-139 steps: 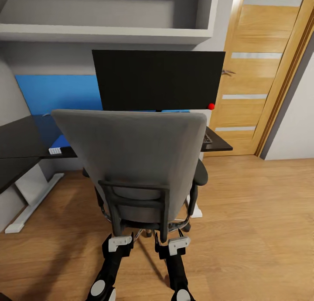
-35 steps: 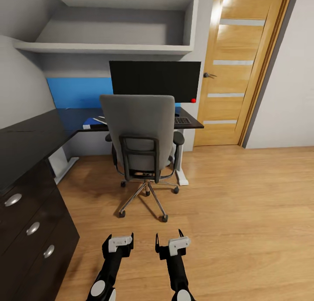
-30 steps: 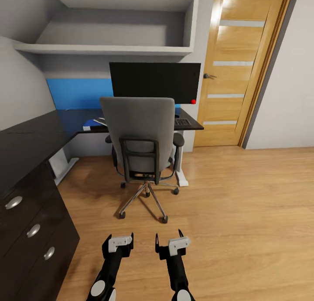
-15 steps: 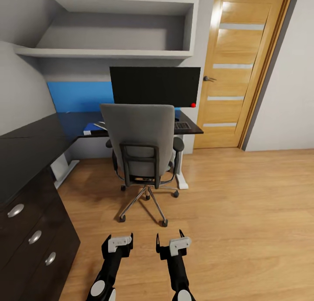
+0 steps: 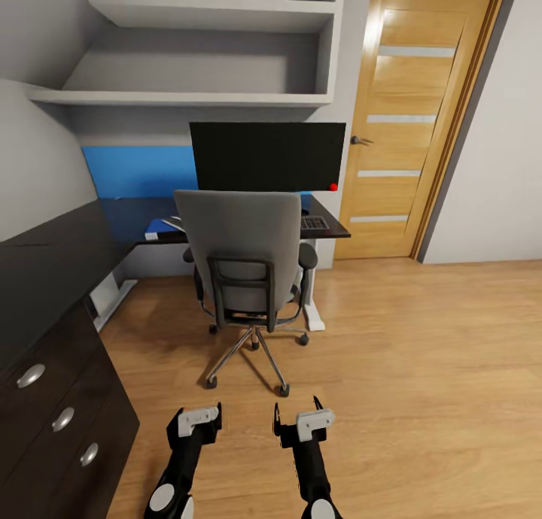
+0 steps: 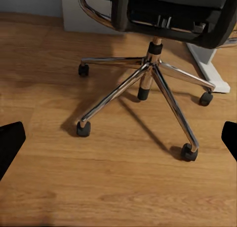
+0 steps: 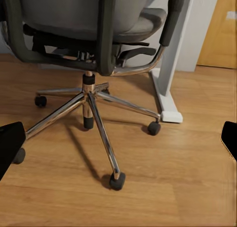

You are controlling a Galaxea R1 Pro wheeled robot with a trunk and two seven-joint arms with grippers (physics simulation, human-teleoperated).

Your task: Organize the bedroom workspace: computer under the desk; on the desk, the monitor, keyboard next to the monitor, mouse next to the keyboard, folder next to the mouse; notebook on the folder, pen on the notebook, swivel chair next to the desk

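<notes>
Wood floor (image 5: 421, 338), swivel chair (image 5: 242, 256) at black desk (image 5: 45, 256), left hand (image 5: 193, 421) and right hand (image 5: 299, 420) apparently open, empty

- Wooden floor (image 5: 421, 368) runs across the room, and the swivel chair (image 5: 245, 267) stands on it, chrome star base and casters down, back turned to the camera.
- Far side: the black counter (image 5: 60, 252) wraps from the left wall round to the back, its white leg (image 5: 310, 293) planted on the floor just right of the chair.
- On the counter's far stretch, the monitor (image 5: 267, 156) stands upright behind the chair.
- The keyboard (image 5: 315, 223) peeks out at the chair's right.
- The blue folder (image 5: 159, 226) lies at the chair's left, something white on top, too small to identify.
</notes>
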